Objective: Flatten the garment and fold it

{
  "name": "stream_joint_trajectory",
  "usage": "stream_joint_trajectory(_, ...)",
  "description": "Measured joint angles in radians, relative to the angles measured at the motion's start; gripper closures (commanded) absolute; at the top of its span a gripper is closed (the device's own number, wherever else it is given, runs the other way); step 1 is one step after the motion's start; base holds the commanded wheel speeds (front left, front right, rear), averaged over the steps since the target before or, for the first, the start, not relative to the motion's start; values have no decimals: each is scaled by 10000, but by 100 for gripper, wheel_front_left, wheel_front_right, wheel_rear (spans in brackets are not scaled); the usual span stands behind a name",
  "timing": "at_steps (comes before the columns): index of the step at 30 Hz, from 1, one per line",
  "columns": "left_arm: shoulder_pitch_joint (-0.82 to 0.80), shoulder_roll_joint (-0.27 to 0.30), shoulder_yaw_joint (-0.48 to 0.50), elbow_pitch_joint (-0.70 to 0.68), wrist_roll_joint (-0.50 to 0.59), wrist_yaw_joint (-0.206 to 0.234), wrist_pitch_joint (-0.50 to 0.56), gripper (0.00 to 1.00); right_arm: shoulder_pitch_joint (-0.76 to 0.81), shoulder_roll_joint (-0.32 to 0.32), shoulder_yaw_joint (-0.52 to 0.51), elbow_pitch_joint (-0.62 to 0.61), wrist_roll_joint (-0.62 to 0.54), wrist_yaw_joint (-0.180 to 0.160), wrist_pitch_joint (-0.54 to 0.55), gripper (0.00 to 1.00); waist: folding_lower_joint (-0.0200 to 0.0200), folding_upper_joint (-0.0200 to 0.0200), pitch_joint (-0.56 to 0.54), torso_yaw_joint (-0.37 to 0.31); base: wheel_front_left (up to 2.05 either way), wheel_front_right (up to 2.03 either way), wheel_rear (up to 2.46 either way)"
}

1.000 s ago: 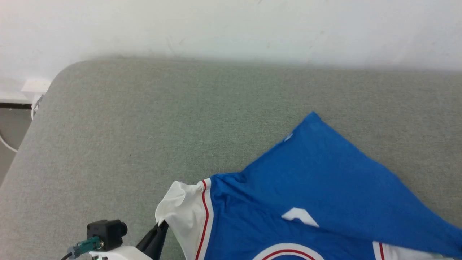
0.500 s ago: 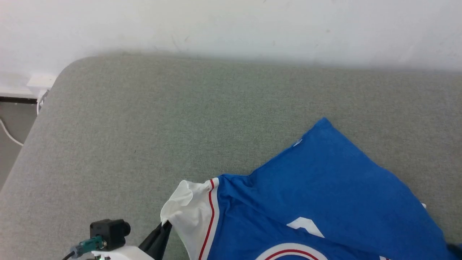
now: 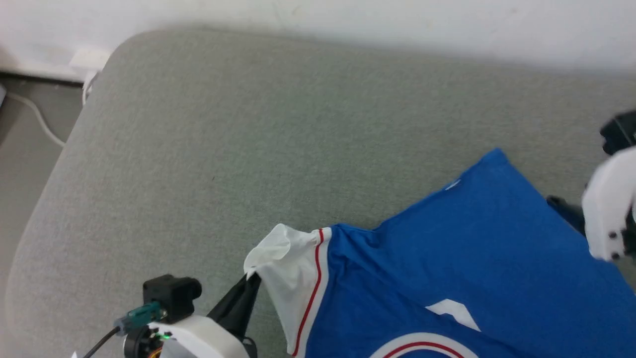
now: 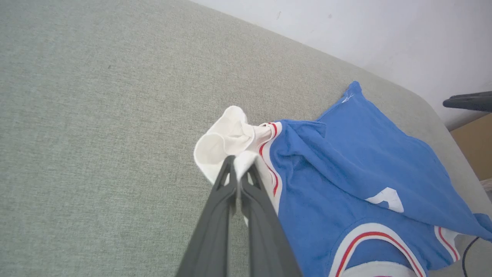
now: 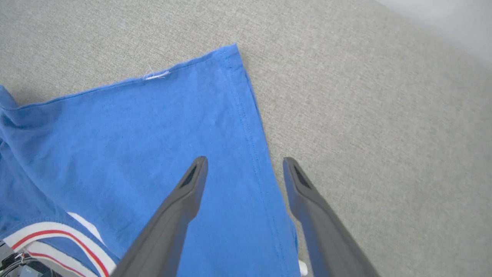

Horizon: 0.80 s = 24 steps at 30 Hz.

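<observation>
The garment (image 3: 447,248) is a royal-blue T-shirt lying partly spread on a grey-green cushion, with its white sleeve (image 3: 288,253) bunched at the left. My left gripper (image 3: 250,279) is shut on that sleeve's edge; in the left wrist view its closed tips (image 4: 238,166) pinch the white cloth (image 4: 226,138). My right gripper (image 5: 246,163) stands open just above the garment's (image 5: 153,130) blue hem edge, one finger over the cloth and one over the cushion, holding nothing. Its pale wrist (image 3: 608,209) shows at the right edge of the head view.
The grey-green cushion (image 3: 248,149) stretches wide to the left and behind the garment, up to a white wall (image 3: 397,20). Its rounded left corner drops to a floor with a white cable (image 3: 35,117). A cardboard box (image 4: 474,146) stands past the cushion's far end.
The head camera has shifted. My right gripper has opened and let go of the blue hem, and its wrist has come into the head view. The left gripper still holds the sleeve.
</observation>
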Motion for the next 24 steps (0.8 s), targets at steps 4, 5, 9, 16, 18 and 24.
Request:
stream_joint_trajectory(4, -335, -267, -253, -107, 150, -94, -40, 100, -1415, 48, 740, 1087, -393, 0, 119, 0, 0, 0, 424, 422, 0, 0, 0)
stream_joint_trajectory(5, -399, -330, -337, -113, 174, -136, -38, 100, -1705, 52, 888, 1373, -468, 0, 121, 0, 1, 0, 525, 538, 0, 0, 0)
stream_joint_trajectory(9, -603, -621, -600, -94, 236, -257, -54, 100, -2605, -23, 1340, 2487, -880, 0, 77, 0, 1, 0, 915, 1014, 0, 0, 0)
stream_joint_trajectory(16, -765, -859, -784, 182, 244, -412, -144, 100, -3018, -414, 2006, 4094, -1147, 0, 67, 0, 0, 0, 1469, 1792, 0, 0, 0)
stream_joint_trajectory(18, -767, -909, -800, 265, 240, -431, -182, 100, -3046, -635, 2188, 4192, -1166, 2, 17, 0, -3, 0, 1588, 1969, 0, 0, 0)
stream_joint_trajectory(24, -790, -920, -761, 412, 211, -508, -280, 100, -3071, -1221, 2731, 4219, -871, 2, -201, 58, -6, 0, 1842, 2341, 0, 0, 0)
